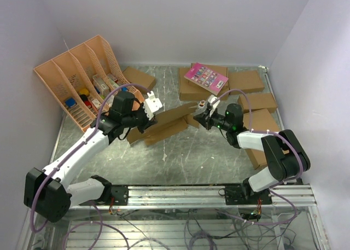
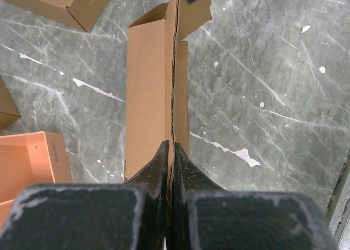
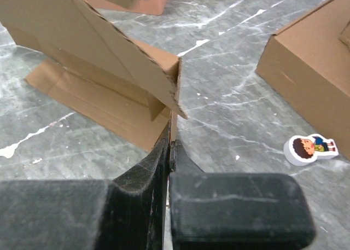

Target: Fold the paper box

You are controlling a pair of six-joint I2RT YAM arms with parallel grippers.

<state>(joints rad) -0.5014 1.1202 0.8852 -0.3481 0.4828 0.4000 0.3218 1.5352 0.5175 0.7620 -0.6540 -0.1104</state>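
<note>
The paper box (image 1: 167, 124) is a partly folded brown cardboard sheet held between the two arms at mid-table, its lower panel resting on the grey surface. My left gripper (image 1: 143, 118) is shut on its left end. In the left wrist view the black fingers (image 2: 186, 170) pinch a thin upright cardboard wall, and the paper box (image 2: 146, 86) runs away from them as a narrow trough. My right gripper (image 1: 203, 118) is shut on the right end. In the right wrist view my right gripper (image 3: 171, 141) clamps a thin cardboard edge below a tilted panel of the paper box (image 3: 104, 64).
An orange file rack (image 1: 76, 80) with small items stands at the back left. Brown boxes lie at the back and right (image 1: 257, 102), one bearing a pink card (image 1: 206, 77). A small cartoon figure (image 3: 310, 149) lies by a box. A metal rail (image 1: 180, 194) runs along the near edge.
</note>
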